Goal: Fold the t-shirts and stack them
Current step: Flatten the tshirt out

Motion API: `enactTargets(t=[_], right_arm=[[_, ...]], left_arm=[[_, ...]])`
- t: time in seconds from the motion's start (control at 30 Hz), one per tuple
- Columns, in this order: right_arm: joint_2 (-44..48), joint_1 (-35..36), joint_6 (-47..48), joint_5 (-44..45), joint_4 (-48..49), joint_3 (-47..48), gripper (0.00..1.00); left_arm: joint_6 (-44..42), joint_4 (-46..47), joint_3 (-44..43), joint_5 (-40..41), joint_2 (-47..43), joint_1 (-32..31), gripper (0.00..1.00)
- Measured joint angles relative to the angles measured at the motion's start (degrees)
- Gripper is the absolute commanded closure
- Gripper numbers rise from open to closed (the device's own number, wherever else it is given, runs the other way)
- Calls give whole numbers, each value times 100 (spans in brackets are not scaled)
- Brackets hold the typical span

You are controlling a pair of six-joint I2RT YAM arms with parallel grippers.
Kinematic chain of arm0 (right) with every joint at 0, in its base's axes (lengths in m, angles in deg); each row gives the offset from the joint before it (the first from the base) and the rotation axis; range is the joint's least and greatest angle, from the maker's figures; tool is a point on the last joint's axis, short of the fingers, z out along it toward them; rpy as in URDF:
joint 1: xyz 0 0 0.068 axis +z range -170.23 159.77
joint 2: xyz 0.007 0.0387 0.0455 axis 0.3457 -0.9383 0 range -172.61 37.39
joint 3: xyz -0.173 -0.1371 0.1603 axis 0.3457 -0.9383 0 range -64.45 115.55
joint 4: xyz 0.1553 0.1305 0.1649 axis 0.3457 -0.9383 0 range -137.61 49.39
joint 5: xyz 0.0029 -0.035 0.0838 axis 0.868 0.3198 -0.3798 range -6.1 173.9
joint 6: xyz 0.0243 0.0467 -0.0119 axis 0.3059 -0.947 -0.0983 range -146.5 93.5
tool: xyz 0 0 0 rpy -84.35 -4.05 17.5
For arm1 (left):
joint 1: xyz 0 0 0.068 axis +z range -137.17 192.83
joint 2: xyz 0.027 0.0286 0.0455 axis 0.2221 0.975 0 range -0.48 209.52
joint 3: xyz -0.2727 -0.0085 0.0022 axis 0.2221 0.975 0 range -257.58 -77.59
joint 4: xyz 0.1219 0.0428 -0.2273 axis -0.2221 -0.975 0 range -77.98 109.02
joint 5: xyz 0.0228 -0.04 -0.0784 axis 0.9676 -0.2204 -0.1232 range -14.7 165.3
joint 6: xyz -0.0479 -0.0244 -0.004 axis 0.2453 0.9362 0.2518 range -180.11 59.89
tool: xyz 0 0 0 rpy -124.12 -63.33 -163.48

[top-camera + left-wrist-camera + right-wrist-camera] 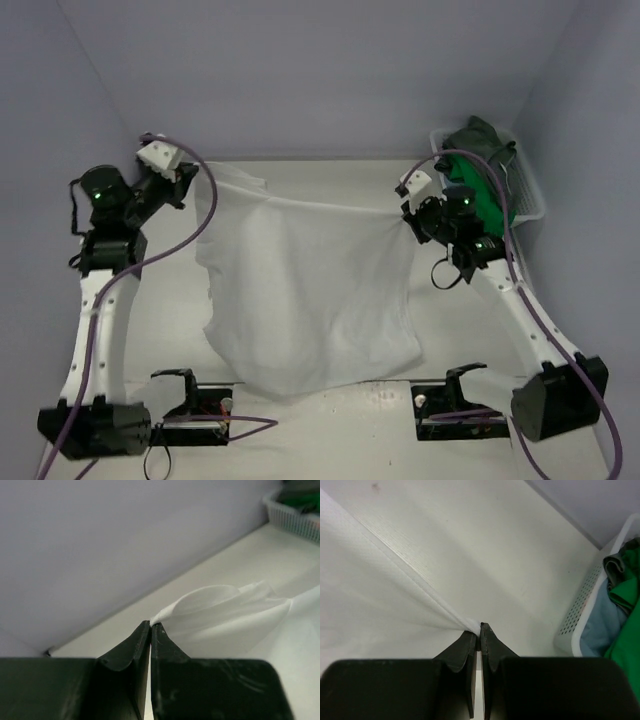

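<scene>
Span between grippers is key: thin white cloth t-shirt (310, 300) stretched taut L-R, one top corner pinched in closed left gripper (151, 626), other in closed right gripper (480, 628), body draping from both toward arm bases onto white table (330, 175).

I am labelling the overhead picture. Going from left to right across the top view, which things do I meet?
left tool → white t-shirt → right tool → white mesh basket

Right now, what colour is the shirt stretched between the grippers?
White shirt, clearest in the top view.
</scene>
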Motion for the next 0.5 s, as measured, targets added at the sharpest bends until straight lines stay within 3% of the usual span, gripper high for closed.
enactTargets(t=[0.2,0.5], right_arm=[[-1239,0,48,273,769,-9,100],[-3117,-7,109,791,1458,518,100]], left_arm=[[-610,120,376,546,1440,-487,100],[-1432,890,157,1596,3077,-1368,100]])
